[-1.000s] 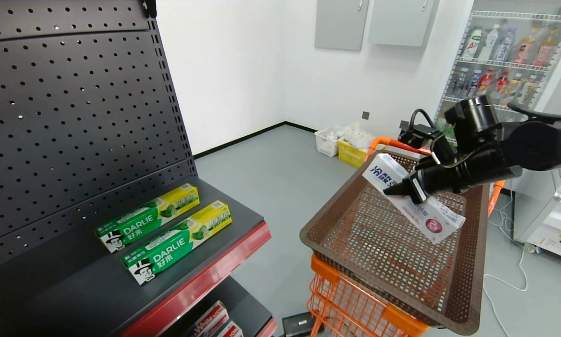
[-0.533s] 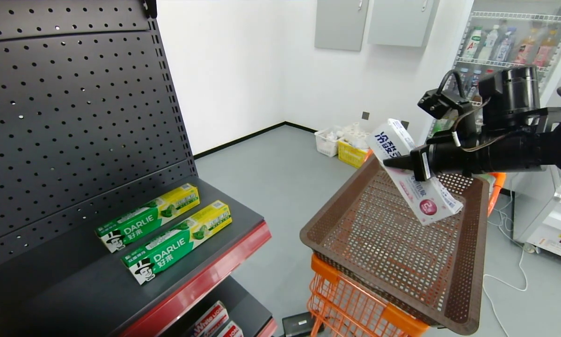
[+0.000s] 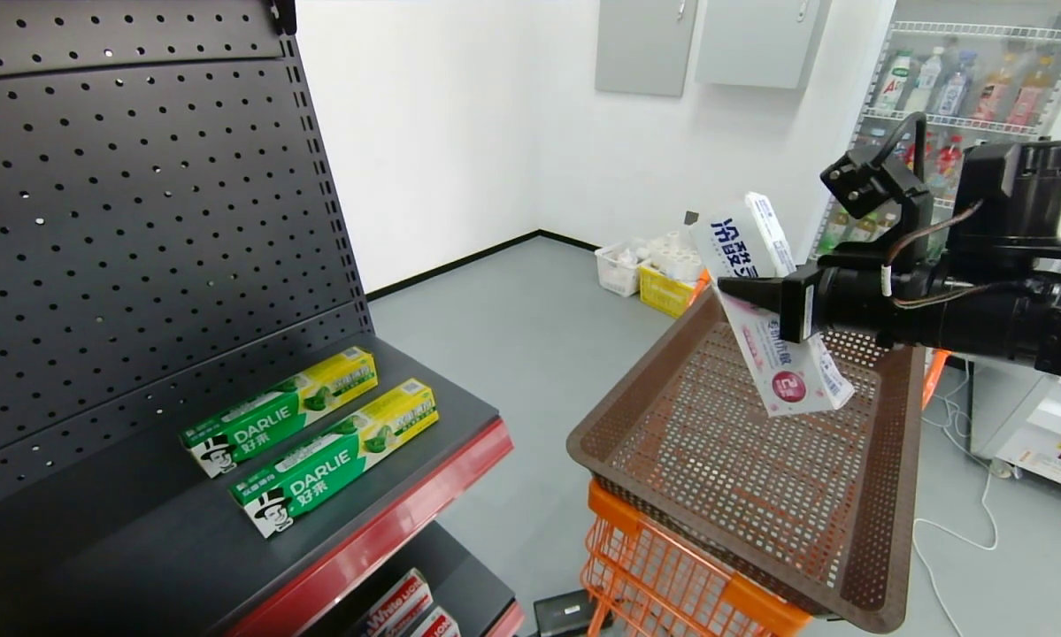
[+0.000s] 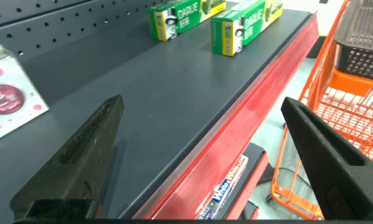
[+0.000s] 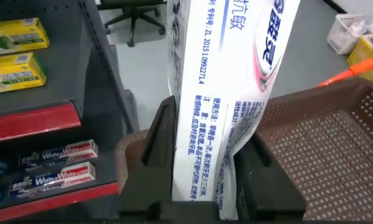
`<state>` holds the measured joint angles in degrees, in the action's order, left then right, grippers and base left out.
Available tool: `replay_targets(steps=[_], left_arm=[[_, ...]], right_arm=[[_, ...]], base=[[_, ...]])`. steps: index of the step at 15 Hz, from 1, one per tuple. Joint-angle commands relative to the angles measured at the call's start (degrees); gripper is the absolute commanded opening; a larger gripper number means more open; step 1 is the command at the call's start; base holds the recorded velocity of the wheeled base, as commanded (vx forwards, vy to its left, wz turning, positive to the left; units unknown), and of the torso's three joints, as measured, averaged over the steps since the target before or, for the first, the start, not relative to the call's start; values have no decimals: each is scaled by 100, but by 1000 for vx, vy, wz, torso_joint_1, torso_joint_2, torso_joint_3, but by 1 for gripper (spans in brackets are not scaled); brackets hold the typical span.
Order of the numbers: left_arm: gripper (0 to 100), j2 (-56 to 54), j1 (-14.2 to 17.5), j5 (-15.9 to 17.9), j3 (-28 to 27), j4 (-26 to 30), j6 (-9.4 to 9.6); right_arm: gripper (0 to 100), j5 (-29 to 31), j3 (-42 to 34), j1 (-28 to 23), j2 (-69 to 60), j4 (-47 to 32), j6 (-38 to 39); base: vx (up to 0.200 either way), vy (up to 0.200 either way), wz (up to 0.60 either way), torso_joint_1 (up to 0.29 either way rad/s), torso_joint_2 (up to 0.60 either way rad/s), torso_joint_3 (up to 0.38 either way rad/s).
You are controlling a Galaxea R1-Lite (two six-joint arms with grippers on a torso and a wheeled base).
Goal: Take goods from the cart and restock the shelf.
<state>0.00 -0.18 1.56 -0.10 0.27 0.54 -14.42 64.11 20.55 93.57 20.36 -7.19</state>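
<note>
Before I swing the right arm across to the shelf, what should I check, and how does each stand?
1. Grip: right gripper shut on the white toothpaste box: ok.
2. Box lifted clear of the brown basket: ok.
3. Bare room on the top shelf beside the two green boxes: ok.
4. Box level for laying flat: not ok, it hangs steeply tilted.
5. Left gripper, open over the shelf, out of the path: cannot tell.
</note>
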Motion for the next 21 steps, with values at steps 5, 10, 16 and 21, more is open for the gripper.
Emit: replay_targets(steps=[5, 10, 16, 21], left_arm=[[100, 0, 1, 2, 1, 0, -1], [100, 0, 1, 2, 1, 0, -1], [100, 0, 1, 2, 1, 0, -1], [100, 0, 1, 2, 1, 0, -1]], right_arm=[[0, 300, -92, 230, -252, 21, -10], [0, 308, -109, 256, -349, 12, -37], [0, 308, -92, 327, -305, 30, -10], [0, 300, -74, 388, -287, 30, -1]], base=[[0, 0, 0, 0, 0, 0], [0, 0, 0, 0, 0, 0], [0, 0, 0, 0, 0, 0], [0, 0, 480, -1, 1, 2]])
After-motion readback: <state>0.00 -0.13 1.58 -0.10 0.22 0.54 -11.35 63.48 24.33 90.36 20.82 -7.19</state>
